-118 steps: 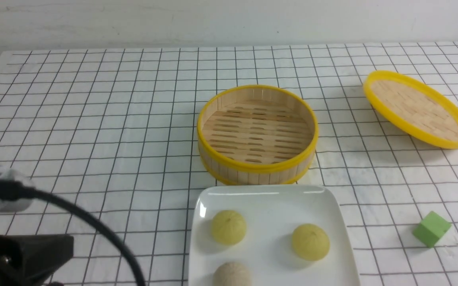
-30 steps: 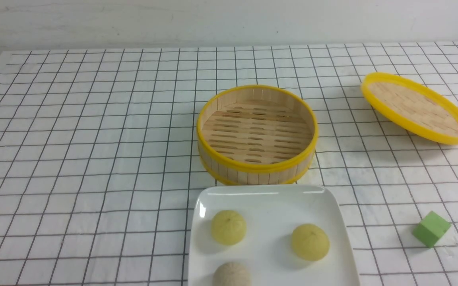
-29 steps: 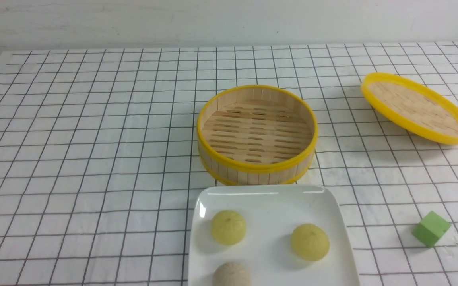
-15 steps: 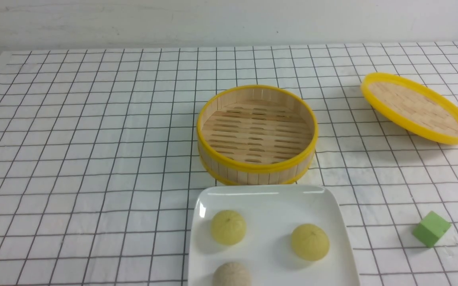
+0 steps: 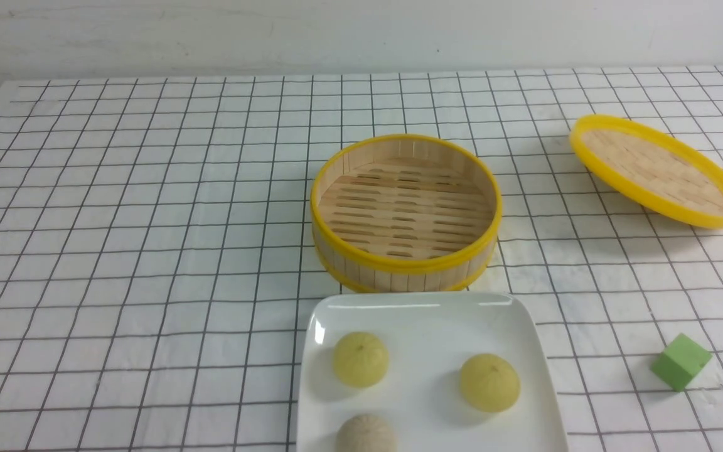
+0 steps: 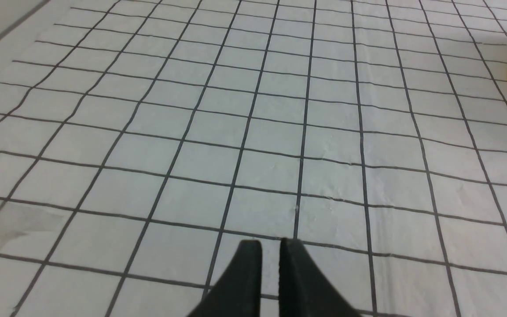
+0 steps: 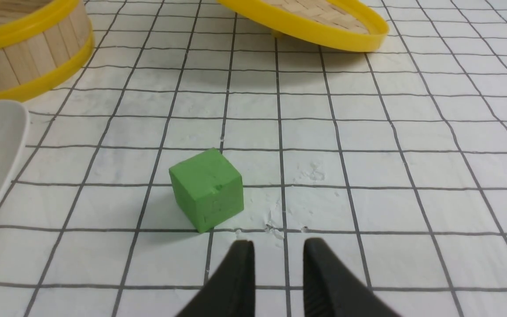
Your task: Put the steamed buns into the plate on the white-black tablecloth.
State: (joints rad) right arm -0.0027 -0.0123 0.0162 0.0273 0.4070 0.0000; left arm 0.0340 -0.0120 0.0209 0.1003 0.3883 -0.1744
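1. Plate [image 5: 427, 317], white, square, at 6 o'clock on the white-black tablecloth [image 5: 148, 220]. Its near edge is cut off by the front view, so its full outline cannot be confirmed.
2. Steamed buns, three, all on the plate: beige bun [image 5: 365, 434] nearest, lower half cut off; yellow-green bun [image 5: 361, 358] toward 10 o'clock of the plate's middle; second yellow-green bun [image 5: 489, 382] toward 4 o'clock. None touch. The task reads as done; nothing appears left to move.
3. Green cube [image 5: 681, 361], at 4 o'clock on the cloth, well apart from the plate, not a task item.
4. Right gripper [image 7: 275, 248], seen only in its wrist view: jaws parted with a clear gap, holding nothing, low over the cloth just short of the cube.
5. Left gripper [image 6: 270, 246], seen only in its wrist view: jaws nearly together with a narrow slit between, empty, over bare cloth.
6. Steamer basket [image 5: 406, 212], at centre, just beyond the plate; slatted floor shows bare, though the near inner wall hides a strip.
7. Lid [image 5: 658, 170], at 2 o'clock, tilted, underside hidden.
8. Both arms lie outside the front view.
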